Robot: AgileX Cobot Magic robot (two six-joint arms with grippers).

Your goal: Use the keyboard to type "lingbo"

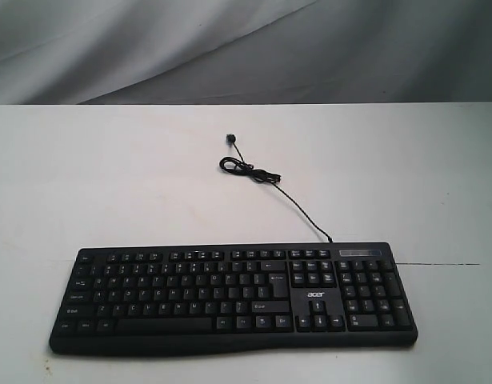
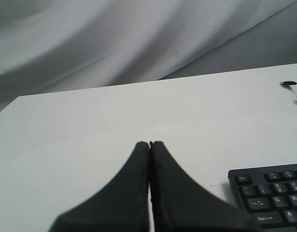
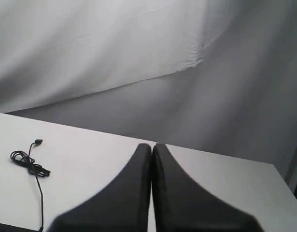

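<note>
The black keyboard (image 1: 234, 296) with white legends and an acer logo lies along the near edge of the white table; neither gripper shows in the exterior view. Its thin black cable (image 1: 266, 180) runs back to a small coil and plug. In the left wrist view my left gripper (image 2: 149, 143) is shut with nothing between its fingers, over bare table beside the keyboard's Esc corner (image 2: 269, 193). My right gripper (image 3: 152, 145) is also shut and empty, held above the table, with the cable coil (image 3: 30, 162) off to one side of it.
The white table (image 1: 110, 176) stretches back to a grey draped cloth backdrop (image 1: 230, 48). The table's far edge and a side edge (image 3: 283, 186) show in the right wrist view. Only the keyboard and its cable lie on the surface.
</note>
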